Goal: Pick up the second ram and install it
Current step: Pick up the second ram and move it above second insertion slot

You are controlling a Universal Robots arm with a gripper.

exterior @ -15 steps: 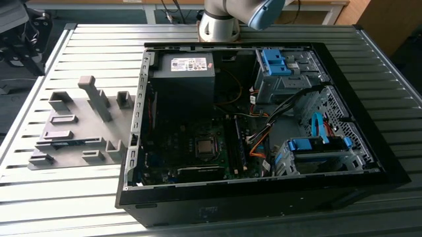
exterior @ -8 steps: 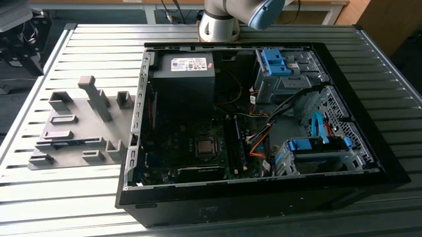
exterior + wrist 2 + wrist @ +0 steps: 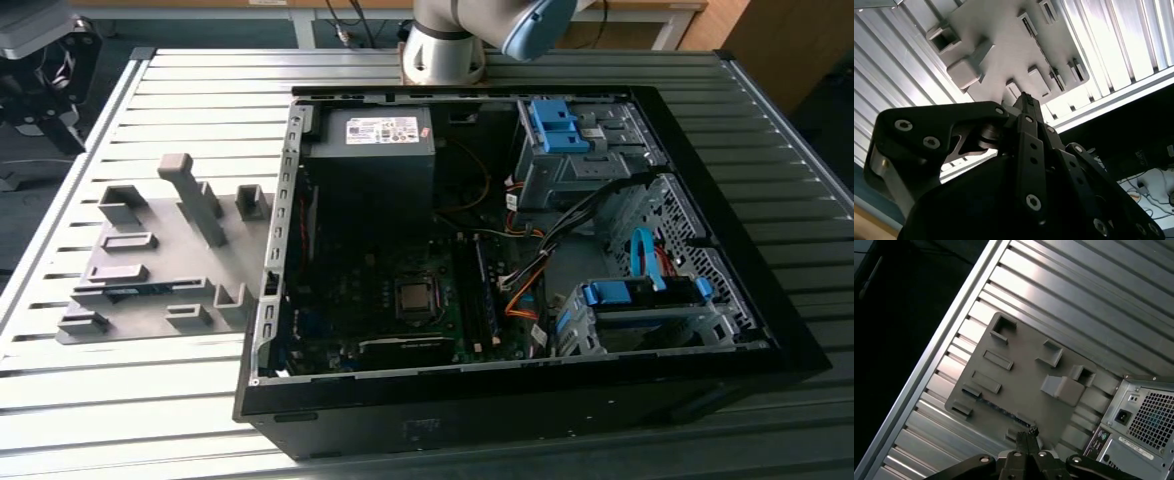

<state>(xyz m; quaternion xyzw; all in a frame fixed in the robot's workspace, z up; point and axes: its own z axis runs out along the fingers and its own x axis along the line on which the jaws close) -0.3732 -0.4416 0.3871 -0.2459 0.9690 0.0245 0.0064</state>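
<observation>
Gripper (image 3: 1030, 431) closed above gray tray (image 3: 1024, 375), second ram (image 3: 1001, 410) in its slot

Arm (image 3: 443, 48): grey base column upright in exterior view, blue joint cap (image 3: 541, 26) just beside it. Pincer (image 3: 1026, 100) in both wrist views: 2 black fingertips (image 3: 1032, 431) pressed together, nothing between, aimed downward.

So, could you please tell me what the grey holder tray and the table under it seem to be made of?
The grey holder tray looks like moulded or printed plastic: uniform matte grey, blocky raised pockets, no shine. The table looks like bare aluminium, judging by its silvery ribbed slats with bright, streaky reflections.
</observation>
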